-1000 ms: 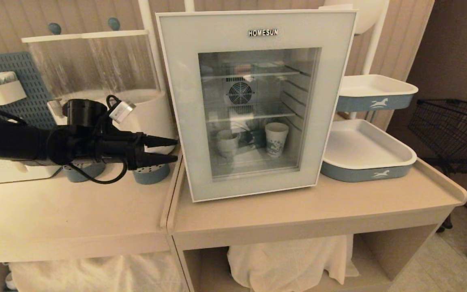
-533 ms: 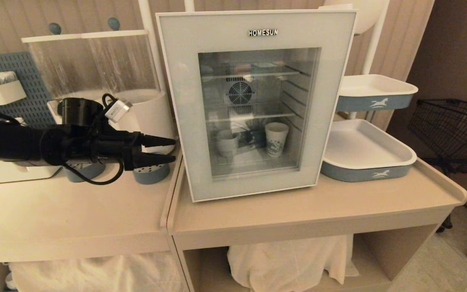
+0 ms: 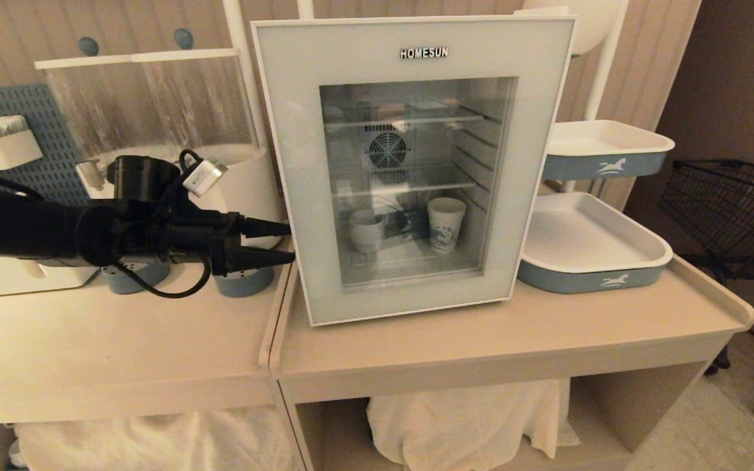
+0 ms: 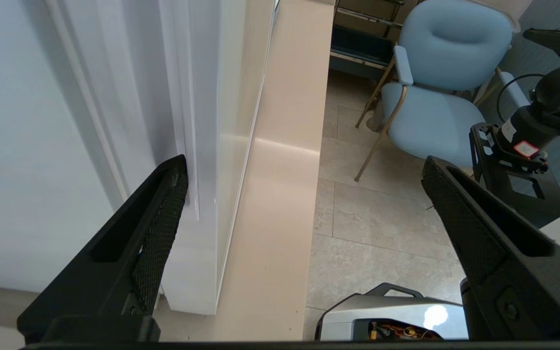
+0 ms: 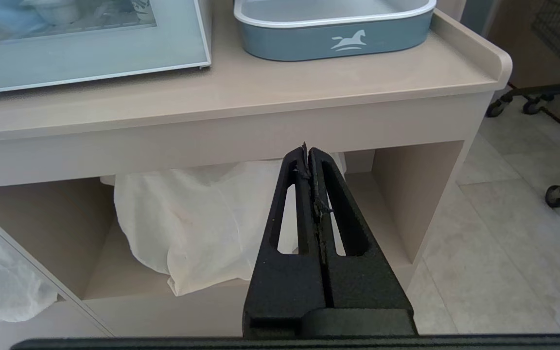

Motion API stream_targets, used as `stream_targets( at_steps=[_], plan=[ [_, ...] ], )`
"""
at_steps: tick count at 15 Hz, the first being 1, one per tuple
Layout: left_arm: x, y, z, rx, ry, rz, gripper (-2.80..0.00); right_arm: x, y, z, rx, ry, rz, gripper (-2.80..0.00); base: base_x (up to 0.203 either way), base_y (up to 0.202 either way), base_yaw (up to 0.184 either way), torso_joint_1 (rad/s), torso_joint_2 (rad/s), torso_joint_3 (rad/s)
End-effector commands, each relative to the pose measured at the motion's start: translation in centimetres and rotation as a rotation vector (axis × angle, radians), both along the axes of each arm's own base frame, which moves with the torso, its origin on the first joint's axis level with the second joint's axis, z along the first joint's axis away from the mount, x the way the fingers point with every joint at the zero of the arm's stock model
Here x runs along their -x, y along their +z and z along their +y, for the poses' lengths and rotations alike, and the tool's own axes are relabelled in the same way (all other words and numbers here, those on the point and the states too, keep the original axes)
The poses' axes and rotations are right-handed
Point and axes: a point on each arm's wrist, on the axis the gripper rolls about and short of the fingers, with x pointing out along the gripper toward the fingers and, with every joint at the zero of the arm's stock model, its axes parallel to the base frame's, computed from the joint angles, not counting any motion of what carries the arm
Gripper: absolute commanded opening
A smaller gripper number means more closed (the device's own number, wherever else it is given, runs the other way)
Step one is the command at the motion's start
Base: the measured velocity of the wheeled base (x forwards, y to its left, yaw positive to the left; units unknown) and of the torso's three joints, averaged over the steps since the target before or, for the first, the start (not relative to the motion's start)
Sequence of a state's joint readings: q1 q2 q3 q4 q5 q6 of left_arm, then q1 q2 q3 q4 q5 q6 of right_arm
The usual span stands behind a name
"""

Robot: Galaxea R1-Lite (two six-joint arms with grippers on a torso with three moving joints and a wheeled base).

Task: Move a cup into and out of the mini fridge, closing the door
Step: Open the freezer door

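The mini fridge (image 3: 416,39) stands on the beige counter with its door (image 3: 292,163) shut. Through the glass I see the small white cup (image 3: 367,230) on the bottom shelf, left of a blue-printed paper cup (image 3: 446,224). My left gripper (image 3: 292,242) is open and level, its tips at the door's left edge. In the left wrist view the left gripper (image 4: 304,165) has one fingertip (image 4: 175,182) at the seam between the fridge side (image 4: 66,121) and the door's edge (image 4: 234,146); nothing is between the fingers. My right gripper (image 5: 307,150) is shut and empty below the counter front.
Two white-and-blue trays (image 3: 596,281) (image 3: 606,163) stand right of the fridge. A clear-walled container (image 3: 154,111) and blue-based holders (image 3: 243,282) sit behind the left arm. A wire cart (image 3: 730,209) is at far right, white cloth (image 3: 468,418) under the counter, a blue chair (image 4: 445,73) nearby.
The left gripper has crept slightly to the right, bringing its tips up to the door's left edge. The door, the cups and the right arm have not moved.
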State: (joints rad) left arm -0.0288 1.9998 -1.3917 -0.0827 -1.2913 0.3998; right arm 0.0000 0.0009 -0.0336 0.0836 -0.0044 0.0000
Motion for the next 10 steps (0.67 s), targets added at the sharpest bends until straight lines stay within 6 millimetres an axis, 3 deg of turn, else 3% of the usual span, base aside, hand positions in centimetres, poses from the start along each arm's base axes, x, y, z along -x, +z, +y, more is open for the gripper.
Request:
stream_targets(
  at_steps=[1,6,10],
  plan=[
    [0.0,0.0,-0.6,0.004,-0.021,0.000,0.00,0.0,0.0,0.0,0.000,0.000,0.001,-2.80,0.000,0.000,0.000,0.000,0.00,0.000],
    [-0.4,0.3,-2.0,0.015,-0.051,0.027,0.00,0.0,0.0,0.0,-0.002,0.000,0.001,-2.80,0.000,0.000,0.000,0.000,0.00,0.000],
    [0.6,1.0,-2.6,0.019,-0.070,0.038,0.00,0.0,0.0,0.0,0.000,0.000,0.001,-2.80,0.000,0.000,0.000,0.000,0.00,0.000]
  ],
)
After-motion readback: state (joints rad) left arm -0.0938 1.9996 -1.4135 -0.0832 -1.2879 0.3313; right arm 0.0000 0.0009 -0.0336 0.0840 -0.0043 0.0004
